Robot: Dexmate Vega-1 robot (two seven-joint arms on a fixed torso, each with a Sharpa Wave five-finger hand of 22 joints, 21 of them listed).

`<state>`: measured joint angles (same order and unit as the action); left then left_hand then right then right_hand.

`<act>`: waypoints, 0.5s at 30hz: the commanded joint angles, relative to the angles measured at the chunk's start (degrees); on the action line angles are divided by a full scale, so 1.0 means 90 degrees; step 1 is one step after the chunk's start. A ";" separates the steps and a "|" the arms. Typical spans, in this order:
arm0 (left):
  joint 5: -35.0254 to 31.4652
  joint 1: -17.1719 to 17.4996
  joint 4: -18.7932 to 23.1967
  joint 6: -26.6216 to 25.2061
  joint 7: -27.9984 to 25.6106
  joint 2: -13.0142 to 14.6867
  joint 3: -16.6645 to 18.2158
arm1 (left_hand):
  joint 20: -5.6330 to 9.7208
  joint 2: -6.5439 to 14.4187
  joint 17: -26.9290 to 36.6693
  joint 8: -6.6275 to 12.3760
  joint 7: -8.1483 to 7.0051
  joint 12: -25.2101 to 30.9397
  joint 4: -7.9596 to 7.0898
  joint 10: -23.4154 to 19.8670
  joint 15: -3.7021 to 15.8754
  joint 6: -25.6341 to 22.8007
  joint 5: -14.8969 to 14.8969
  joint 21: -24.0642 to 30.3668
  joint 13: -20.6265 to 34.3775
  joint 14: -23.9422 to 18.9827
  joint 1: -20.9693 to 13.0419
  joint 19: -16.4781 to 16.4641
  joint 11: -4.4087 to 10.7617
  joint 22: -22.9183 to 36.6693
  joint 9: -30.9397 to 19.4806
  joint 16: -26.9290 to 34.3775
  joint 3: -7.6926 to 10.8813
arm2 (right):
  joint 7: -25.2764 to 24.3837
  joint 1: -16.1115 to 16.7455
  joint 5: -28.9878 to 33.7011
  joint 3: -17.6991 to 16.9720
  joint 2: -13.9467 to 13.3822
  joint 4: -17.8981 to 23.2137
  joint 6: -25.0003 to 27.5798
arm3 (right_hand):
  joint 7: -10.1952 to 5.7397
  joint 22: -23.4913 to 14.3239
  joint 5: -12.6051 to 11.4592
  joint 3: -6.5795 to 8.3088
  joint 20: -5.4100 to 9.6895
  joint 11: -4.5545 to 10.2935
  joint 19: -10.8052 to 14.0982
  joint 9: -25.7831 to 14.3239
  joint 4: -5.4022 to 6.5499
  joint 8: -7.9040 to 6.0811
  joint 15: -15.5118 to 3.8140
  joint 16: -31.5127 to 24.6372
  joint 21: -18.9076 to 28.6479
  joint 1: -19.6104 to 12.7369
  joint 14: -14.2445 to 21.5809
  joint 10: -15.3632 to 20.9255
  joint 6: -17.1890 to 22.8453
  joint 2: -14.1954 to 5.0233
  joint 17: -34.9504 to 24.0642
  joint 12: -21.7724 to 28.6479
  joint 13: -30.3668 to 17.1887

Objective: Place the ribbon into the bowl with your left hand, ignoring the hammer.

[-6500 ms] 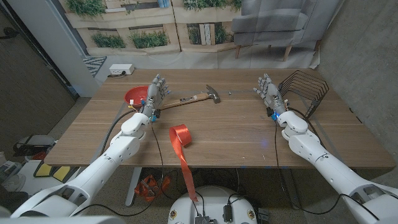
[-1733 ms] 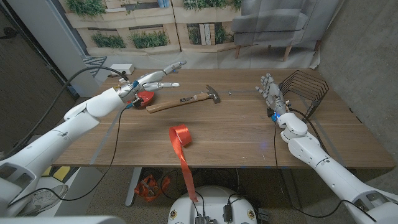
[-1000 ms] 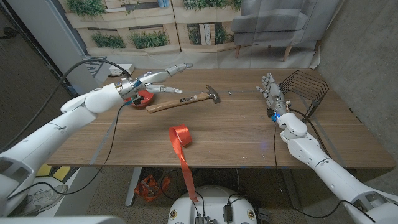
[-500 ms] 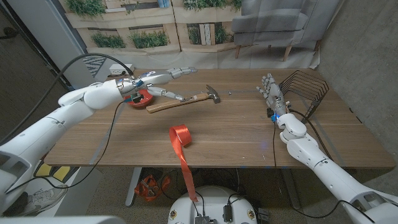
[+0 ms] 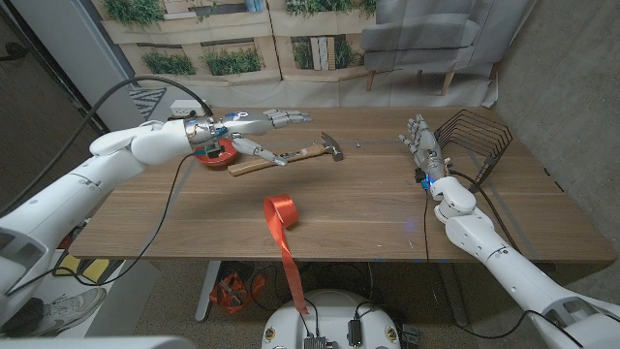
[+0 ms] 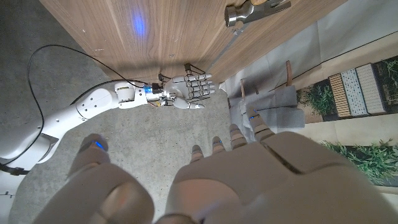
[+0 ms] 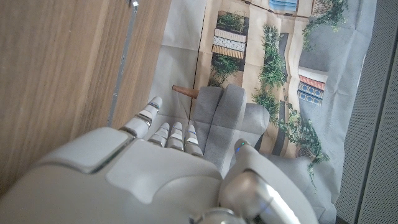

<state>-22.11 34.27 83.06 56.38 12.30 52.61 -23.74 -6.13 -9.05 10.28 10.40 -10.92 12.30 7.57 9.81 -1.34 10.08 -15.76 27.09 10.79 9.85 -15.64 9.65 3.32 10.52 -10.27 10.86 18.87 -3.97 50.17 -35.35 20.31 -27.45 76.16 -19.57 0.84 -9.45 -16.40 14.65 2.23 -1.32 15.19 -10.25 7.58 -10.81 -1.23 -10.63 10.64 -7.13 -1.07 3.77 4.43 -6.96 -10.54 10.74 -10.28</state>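
A red ribbon (image 5: pixel 281 211) lies coiled near the table's front middle, and its tail hangs over the front edge. The red bowl (image 5: pixel 215 152) sits at the back left, partly hidden by my left arm. My left hand (image 5: pixel 260 134) hovers above the table beside the bowl, fingers spread and stretched toward the hammer (image 5: pixel 291 155), holding nothing. In the left wrist view the hammer's head (image 6: pixel 256 12) shows past my left hand (image 6: pixel 236 174). My right hand (image 5: pixel 422 145) stands upright at the right, fingers apart and empty; it also appears in the left wrist view.
A black wire rack (image 5: pixel 475 143) stands at the back right, close to my right hand. A white power strip (image 5: pixel 189 109) lies at the table's back left corner. The wooden table (image 5: pixel 378 218) has bare wood between the ribbon and the right arm.
My left arm has risen from beside the bowl and swung right, and the open hand now reaches out over the hammer's handle. The right hand and the ribbon have stayed put.
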 commanded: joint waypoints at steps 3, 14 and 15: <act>-0.0634 -0.0136 0.0217 0.0156 -0.0060 0.0046 0.0009 | 0.0044 0.0005 0.0007 0.0037 0.0067 -0.0007 0.0046 0.0399 -0.0040 0.0830 -0.0081 -0.0024 0.0034 0.0292 -0.0140 0.0068 -0.0091 0.0007 -0.0027 0.0034 -0.0064 | 0.0063 -0.0066 -0.0026 0.0010 0.0060 -0.0146 -0.0061 | 0.0010 -0.0026 0.0025 0.0028 0.0006 -0.0029 0.0070 -0.0035 0.0000 -0.0022 -0.0003 -0.0038 0.0035 0.0011 0.0007 0.0063 0.0035 -0.0037 -0.0008 0.0035 -0.0032; -0.1033 -0.0132 0.0464 0.0267 -0.0140 0.0108 0.0033 | 0.0006 -0.0055 0.0006 0.0063 0.0145 -0.0002 0.0108 0.0370 -0.0099 0.0830 -0.0145 -0.0052 0.0037 0.0250 -0.0290 -0.0008 -0.0201 0.0003 -0.0031 0.0033 -0.0144 | 0.0033 -0.0041 -0.0035 -0.0024 0.0047 -0.0119 -0.0087 | -0.0003 -0.0026 0.0027 0.0033 0.0005 -0.0012 0.0071 -0.0034 -0.0001 -0.0017 -0.0002 -0.0036 0.0033 0.0013 0.0009 0.0057 0.0029 -0.0035 -0.0007 0.0031 -0.0032; -0.1060 -0.0125 0.0490 0.0264 -0.0144 0.0115 0.0041 | 0.0012 -0.0058 0.0006 0.0066 0.0145 0.0001 0.0111 0.0361 -0.0102 0.0827 -0.0149 -0.0050 0.0038 0.0237 -0.0299 -0.0021 -0.0214 0.0003 -0.0031 0.0037 -0.0149 | 0.0038 -0.0039 -0.0030 -0.0023 0.0043 -0.0119 -0.0092 | 0.0003 -0.0026 0.0027 0.0033 0.0002 -0.0018 0.0072 -0.0034 -0.0001 -0.0017 -0.0008 -0.0036 0.0033 0.0013 0.0008 0.0053 0.0028 -0.0035 -0.0007 0.0029 -0.0032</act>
<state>-28.24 33.19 85.60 57.97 11.71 53.15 -23.75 -6.13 -9.65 10.12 10.64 -10.00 12.30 8.46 10.02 -1.95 9.79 -16.62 26.62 10.79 9.87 -17.87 9.65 1.87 10.39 -10.26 10.86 17.99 -3.53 49.70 -35.43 20.37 -27.06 75.02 -20.21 0.83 -9.45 -16.40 14.65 2.23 -1.64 15.18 -10.25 7.58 -10.81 -1.23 -10.63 10.64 -7.13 -1.07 4.08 4.42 -6.96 -10.53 10.74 -10.28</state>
